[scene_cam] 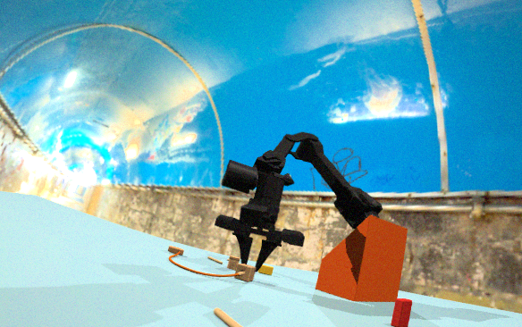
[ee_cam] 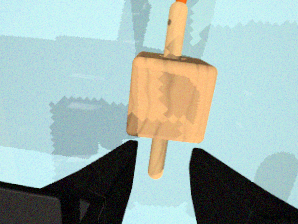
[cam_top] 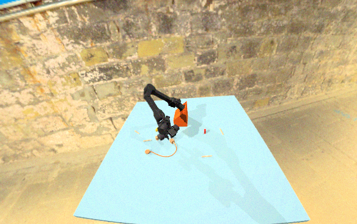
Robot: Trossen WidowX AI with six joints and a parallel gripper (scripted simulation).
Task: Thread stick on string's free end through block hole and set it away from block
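Two ends of the thin wooden stick (scene_cam: 239, 272) (ee_cam: 175, 32) show in the wrist view, one on each side of the wooden block (cam_top: 172, 141) (scene_cam: 245, 272) (ee_cam: 172, 100), so the stick runs through the hole. The top view is too small to show that, and the exterior view gives only a short stub on the string side. The gripper (scene_cam: 250, 267) (ee_cam: 164, 153) is partly open and grips nothing: its fingertips stand apart on either side of the stick's free end, beside the block. In the top view the arm's own parts hide those fingertips. The orange string (cam_top: 166, 156) (scene_cam: 201, 272) (ee_cam: 181, 1) leaves the block's other side; the wrist view catches just a scrap of it, whereas the top view shows its whole curve to the round button (cam_top: 148, 152) (scene_cam: 175, 250), well apart from the block. The block rests on the pale blue table (cam_top: 137, 190) (scene_cam: 45, 232) (ee_cam: 250, 75). A small wooden piece (cam_top: 157, 138) (scene_cam: 232, 262) and a yellow block (cam_top: 156, 130) (scene_cam: 265, 270) are near it, the yellow one mostly hidden from the top. A red block (cam_top: 205, 131) (scene_cam: 401, 313) stands well apart from it. Around the wooden block, the top view shows four loose sticks, the exterior only two.
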